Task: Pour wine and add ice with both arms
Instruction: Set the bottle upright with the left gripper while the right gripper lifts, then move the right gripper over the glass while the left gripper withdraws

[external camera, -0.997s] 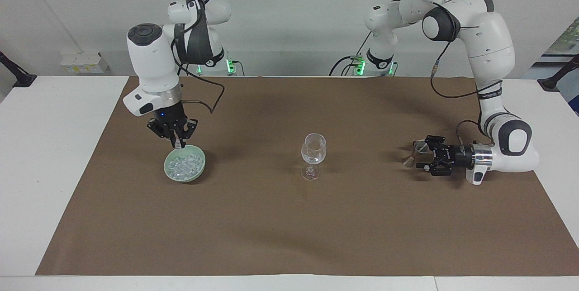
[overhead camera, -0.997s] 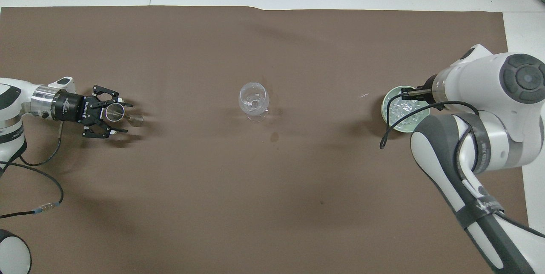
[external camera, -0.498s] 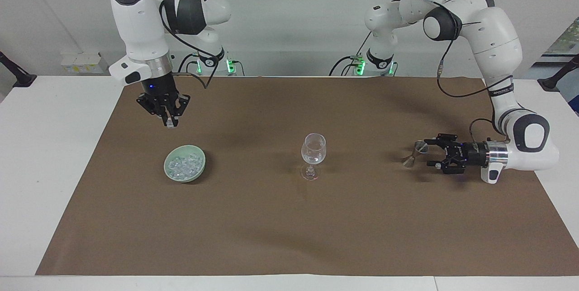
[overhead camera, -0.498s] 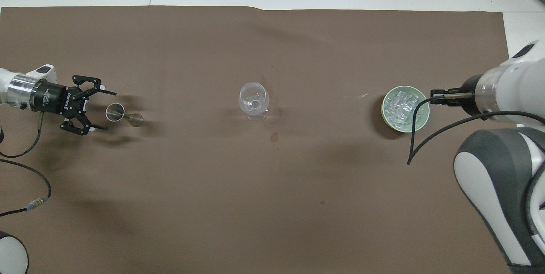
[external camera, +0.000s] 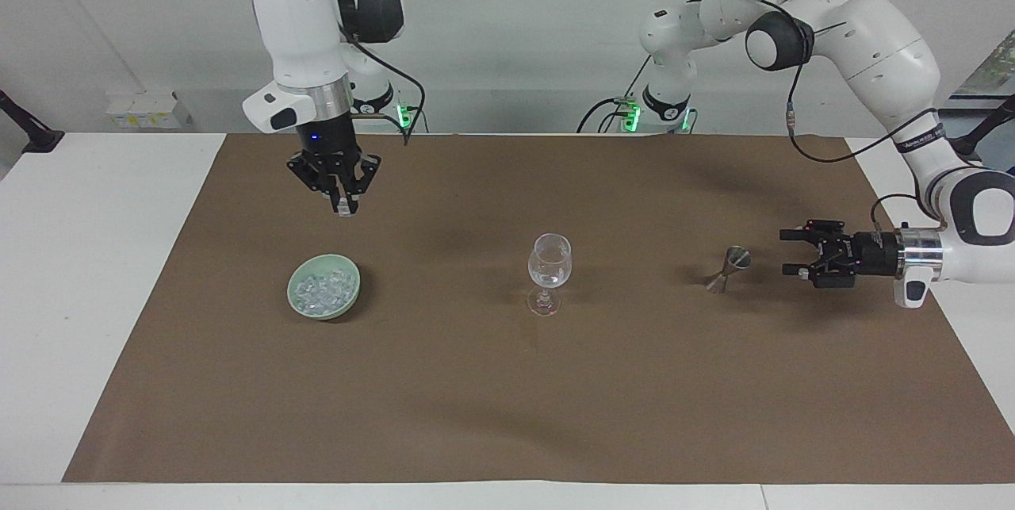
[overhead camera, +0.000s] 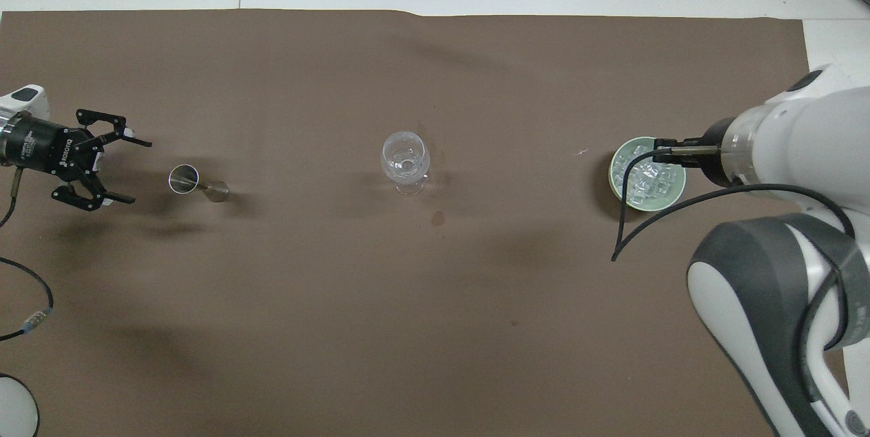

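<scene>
Jaws of the right gripper [external camera: 343,207] closed to a small gap, pointing down, raised high over the brown mat [external camera: 507,399] between the bowl and the robots' edge. A small pale bit shows at the fingertips; probably a chunk of ice pinched there, though that is a judgement. Overhead, this gripper overlaps the bowl's rim, but the facing view shows it well above and not touching.

Jaws of the left gripper [external camera: 793,254] spread wide, lying level and low over the mat at the left arm's end, empty. They point at the metal jigger [external camera: 729,269], which stands upright on the mat, apart from the fingertips with a clear gap between.

Outward: pale green bowl [external camera: 323,297] toward the right arm's end, heaped with ice [external camera: 321,288]. Stemmed wine glass [external camera: 549,271] stands upright mid-mat, between bowl and jigger and well apart from both. A little clear content seems to sit in the bottom of its cup; whether liquid or ice cannot be told. A small dark spot on the mat near the glass's foot. White tabletop [external camera: 95,272] around the mat.

Progress, as judged: pour looks finished, the jigger set down and released. Ice step under way: chunk lifted, not yet over the glass. Left: carry across, drop in.
</scene>
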